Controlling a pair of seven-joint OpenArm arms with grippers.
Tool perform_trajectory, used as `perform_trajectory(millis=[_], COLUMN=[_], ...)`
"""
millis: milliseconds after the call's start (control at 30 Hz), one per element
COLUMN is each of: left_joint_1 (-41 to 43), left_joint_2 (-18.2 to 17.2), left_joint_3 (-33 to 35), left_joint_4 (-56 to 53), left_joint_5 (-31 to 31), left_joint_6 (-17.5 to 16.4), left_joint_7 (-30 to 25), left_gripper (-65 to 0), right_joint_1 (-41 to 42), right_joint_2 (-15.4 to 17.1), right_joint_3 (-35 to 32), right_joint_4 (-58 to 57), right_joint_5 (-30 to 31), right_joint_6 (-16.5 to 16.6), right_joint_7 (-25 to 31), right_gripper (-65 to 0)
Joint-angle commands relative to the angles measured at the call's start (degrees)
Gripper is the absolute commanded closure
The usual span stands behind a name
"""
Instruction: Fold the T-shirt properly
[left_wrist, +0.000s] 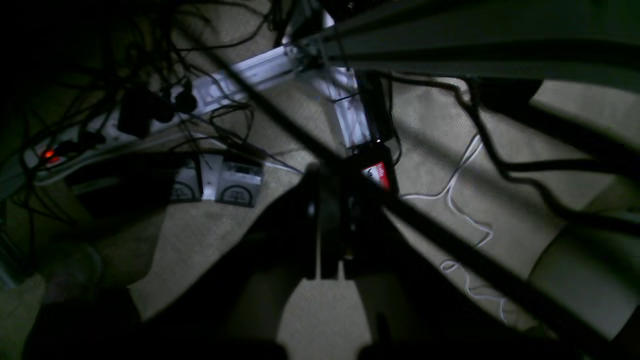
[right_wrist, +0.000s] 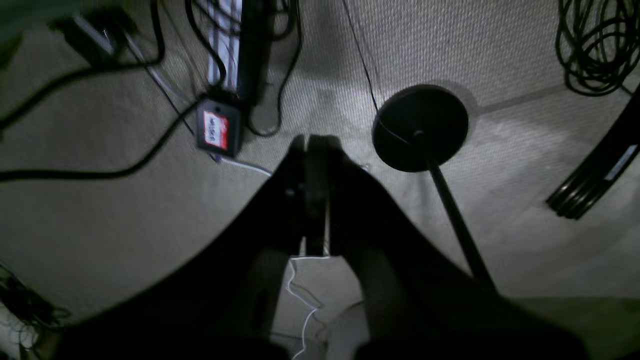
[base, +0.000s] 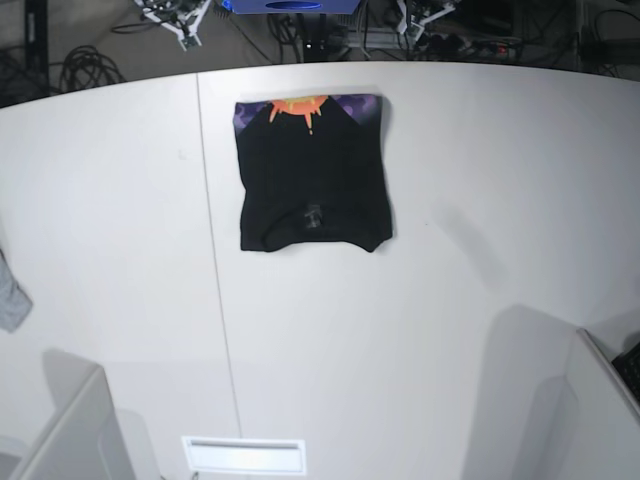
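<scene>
The black T-shirt (base: 313, 185) lies folded into a compact rectangle on the white table (base: 450, 300), at the far middle. A strip of its purple and orange sun print (base: 300, 107) shows along the far edge. Both grippers show at the top edge of the base view. In the left wrist view, my left gripper (left_wrist: 327, 175) hangs over the carpeted floor with its dark fingers together and nothing between them. In the right wrist view, my right gripper (right_wrist: 316, 142) is also over the floor, fingers together and empty. The shirt is out of both wrist views.
A small grey cloth scrap (base: 10, 295) lies at the table's left edge. Pale box-like shapes stand at the near left (base: 70, 430) and near right (base: 600, 400) corners. A black round stand base (right_wrist: 420, 127) and cables lie on the floor.
</scene>
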Motion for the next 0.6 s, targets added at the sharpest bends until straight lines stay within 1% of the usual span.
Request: perform_trajectory(millis=[0,200,267,567], left_joint_1=[0.3,0.5,0.5,2.1], left_joint_2=[-0.3,-0.4,-0.4,-0.4], left_joint_3=[-0.1,-0.1,0.3,0.1], left_joint_4=[0.1,1.3,1.3,1.2], left_joint_5=[0.0,0.0,0.4,0.5], left_joint_6=[-0.1,3.9,5.1,5.6], left_joint_7=[-1.0,-0.7,-0.6,-0.9], left_gripper=[0.0,0.0,0.0,0.0], right_joint_1=[-0.3,-0.2,-0.3,-1.7], right_joint_2=[0.5,0.0,-0.9,-1.5], right_joint_3=[-0.1,0.1,0.1,0.1], right_joint_4=[0.1,0.1,0.1,0.0], right_joint_5=[0.6,0.6,0.6,0.6], right_joint_6=[-0.1,-0.1,-0.4,-0.4], right_joint_7=[0.1,0.1,0.1,0.1], right_gripper=[0.0,0.0,0.0,0.0])
